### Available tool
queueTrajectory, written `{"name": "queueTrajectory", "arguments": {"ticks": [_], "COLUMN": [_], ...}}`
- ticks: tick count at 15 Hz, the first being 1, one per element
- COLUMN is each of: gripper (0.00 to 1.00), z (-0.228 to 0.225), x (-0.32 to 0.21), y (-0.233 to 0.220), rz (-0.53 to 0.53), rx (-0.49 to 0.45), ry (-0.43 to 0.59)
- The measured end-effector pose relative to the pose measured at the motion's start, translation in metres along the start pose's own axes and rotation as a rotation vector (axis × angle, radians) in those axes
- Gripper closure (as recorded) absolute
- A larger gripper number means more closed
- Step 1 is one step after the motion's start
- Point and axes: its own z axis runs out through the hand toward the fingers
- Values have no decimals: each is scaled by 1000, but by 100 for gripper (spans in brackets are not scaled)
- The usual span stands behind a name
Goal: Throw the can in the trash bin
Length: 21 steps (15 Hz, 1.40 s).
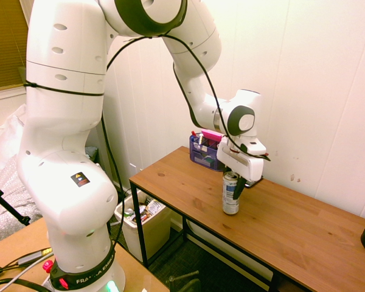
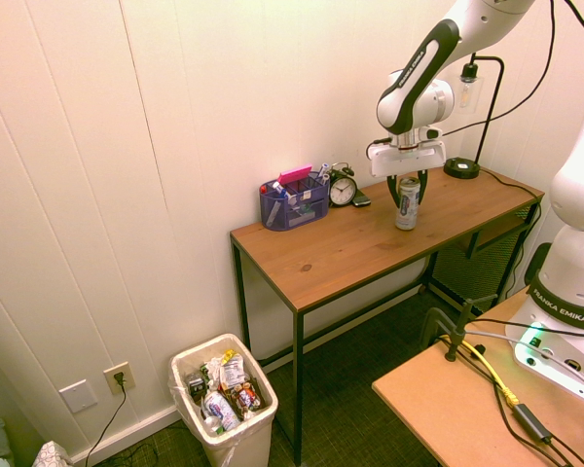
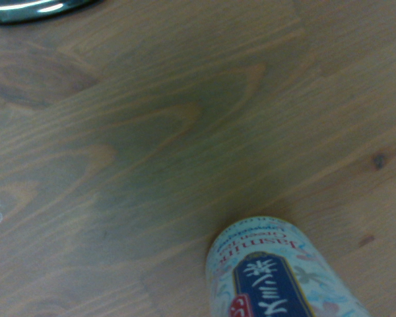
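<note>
Gripper (image 2: 408, 182) straddles upright can (image 2: 407, 204) on bench (image 2: 341, 248), fingers either side of its top; can't tell if clamped. Trash bin (image 2: 224, 433) on floor beside bench.

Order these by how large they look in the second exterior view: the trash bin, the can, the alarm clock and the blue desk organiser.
1. trash bin, though it also stands nearest the camera.
2. blue desk organiser.
3. can and alarm clock: too alike to rank.

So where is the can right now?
The can stands upright on the wooden table, under the hand, right of the alarm clock in the second exterior view.
</note>
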Motion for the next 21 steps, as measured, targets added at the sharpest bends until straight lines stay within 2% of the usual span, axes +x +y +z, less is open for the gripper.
{"name": "queueTrajectory", "arguments": {"ticks": [5,7,9,12,15,18,21], "gripper": [100,100,100,100,100,100,100], "z": [-9,-47,-108,-206,-275,-309,-301], "x": [3,-10,-48,-164,-297,-412,-485], "y": [-2,-3,-4,8,46,49,17], "rz": [-22,-78,-162,-322,-447,-530,-551], "rx": [28,83,161,231,273,289,233], "ry": [-19,-30,-33,12,64,79,92]}}
